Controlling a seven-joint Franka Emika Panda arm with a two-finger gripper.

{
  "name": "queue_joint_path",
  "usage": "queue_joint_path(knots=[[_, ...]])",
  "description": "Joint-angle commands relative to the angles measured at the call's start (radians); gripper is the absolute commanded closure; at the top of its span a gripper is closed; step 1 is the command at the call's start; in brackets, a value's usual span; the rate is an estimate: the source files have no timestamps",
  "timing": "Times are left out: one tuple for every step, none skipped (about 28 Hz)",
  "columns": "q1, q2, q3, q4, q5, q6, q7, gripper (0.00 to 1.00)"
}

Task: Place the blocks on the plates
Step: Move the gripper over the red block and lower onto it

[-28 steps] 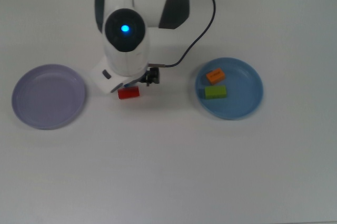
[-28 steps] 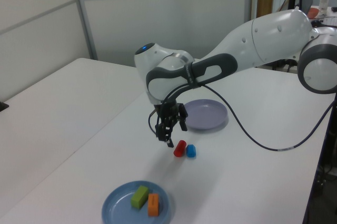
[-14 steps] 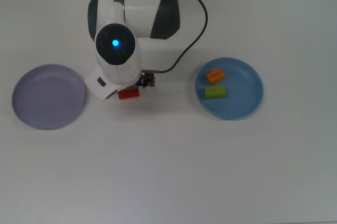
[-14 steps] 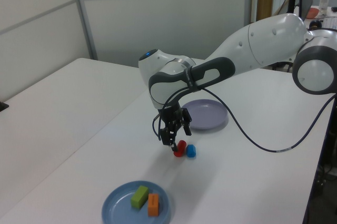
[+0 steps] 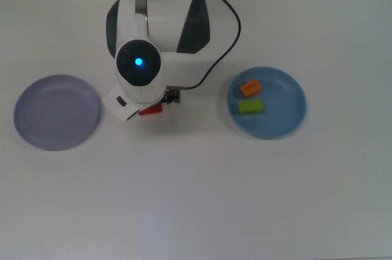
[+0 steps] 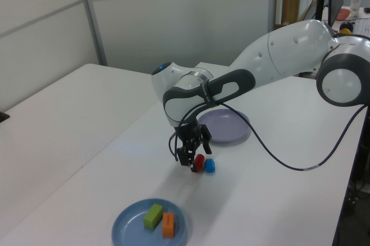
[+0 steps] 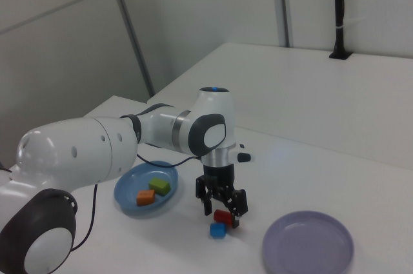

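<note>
Hand (image 7: pixel 222 208) spread around red block (image 7: pixel 224 216), no readable markings.

White table (image 5: pixel 202 199): plates (image 5: pixel 57 112), blocks (image 7: pixel 218 230).

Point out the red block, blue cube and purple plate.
red block (image 7: pixel 223 216): right view, top face, between the gripper fingers.
blue cube (image 7: pixel 217 230): right view, top face.
purple plate (image 5: pixel 56 112): top view, bare centre.

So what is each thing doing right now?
Hand: open, down around the red block.
Red block: on the table, between the fingers.
Blue block: on the table beside the red one.
Orange block: on the blue plate.
Green block: on the blue plate.
Purple plate: empty.
</note>
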Motion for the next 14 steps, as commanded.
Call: queue_joint_path(knots=[[0.006,-0.002,-0.004,0.001,-0.017,0.008,-0.020,0.12],[0.006,-0.002,-0.004,0.001,-0.017,0.008,-0.023,0.19],[0.006,-0.002,-0.004,0.001,-0.017,0.008,-0.029,0.27],[0.006,-0.002,-0.004,0.003,-0.018,0.008,-0.040,0.36],[0.006,-0.002,-0.004,0.003,-0.018,0.007,-0.052,0.47],[0.004,-0.002,-0.004,0.004,-0.018,0.007,-0.071,0.68],[0.004,-0.004,-0.004,0.006,-0.018,0.007,-0.078,0.78],[0.004,-0.002,-0.004,0.006,-0.018,0.007,-0.086,0.86],[0.004,-0.004,-0.004,0.006,-0.018,0.008,-0.094,0.93],[0.004,-0.004,-0.004,0.006,-0.017,0.007,-0.097,1.00],[0.004,-0.004,-0.004,0.006,-0.017,0.007,-0.097,1.00],[0.004,-0.004,-0.004,0.007,-0.017,0.007,-0.097,1.00],[0.004,-0.004,-0.004,0.007,-0.017,0.007,-0.097,1.00],[0.004,-0.005,-0.004,0.007,-0.017,0.007,-0.095,1.00]])
